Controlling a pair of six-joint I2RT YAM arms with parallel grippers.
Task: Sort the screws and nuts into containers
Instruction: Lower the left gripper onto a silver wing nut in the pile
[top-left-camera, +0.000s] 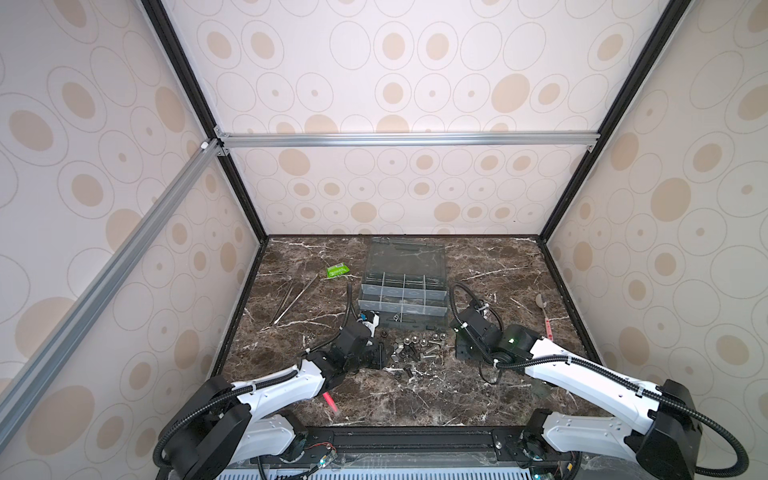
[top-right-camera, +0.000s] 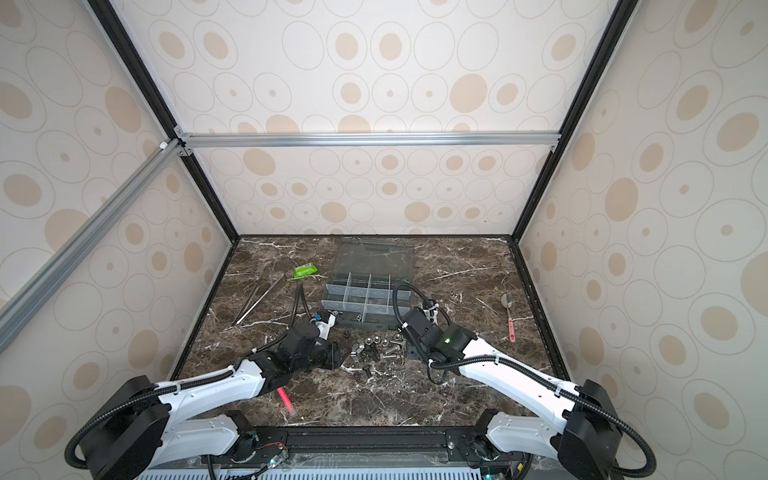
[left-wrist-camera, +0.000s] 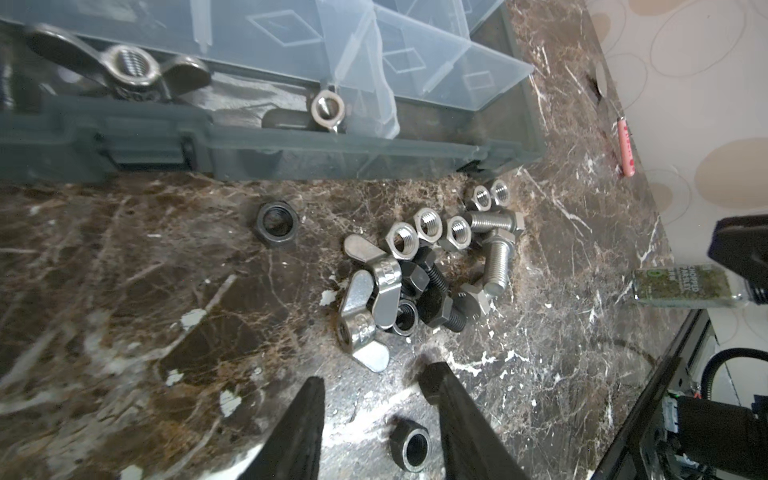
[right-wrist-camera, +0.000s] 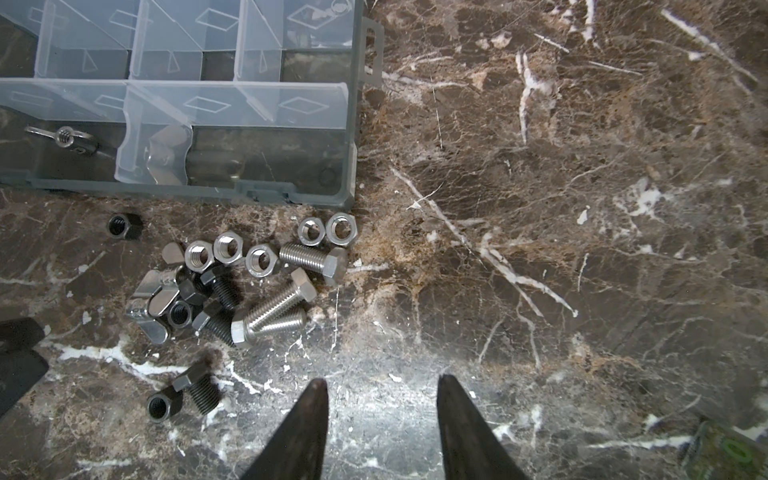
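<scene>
Straddling a lone black nut (left-wrist-camera: 410, 448) with the left gripper (left-wrist-camera: 374, 374), jaws apart, nothing pinched; best to centre, drop low, squeeze on the flats (risk of squirting it away); heaped screws (top-left-camera: 430, 352) and nuts (top-left-camera: 409, 341) at three o'clock in a top view; containers (top-left-camera: 402, 286) at twelve; right gripper (right-wrist-camera: 382, 378) gaping over bare marble (right-wrist-camera: 540, 249).

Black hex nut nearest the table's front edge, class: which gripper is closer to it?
Left. In its wrist view, the left gripper has its open fingers either side of the black hex nut; the right gripper, also open, sits clearly apart to one side.
</scene>
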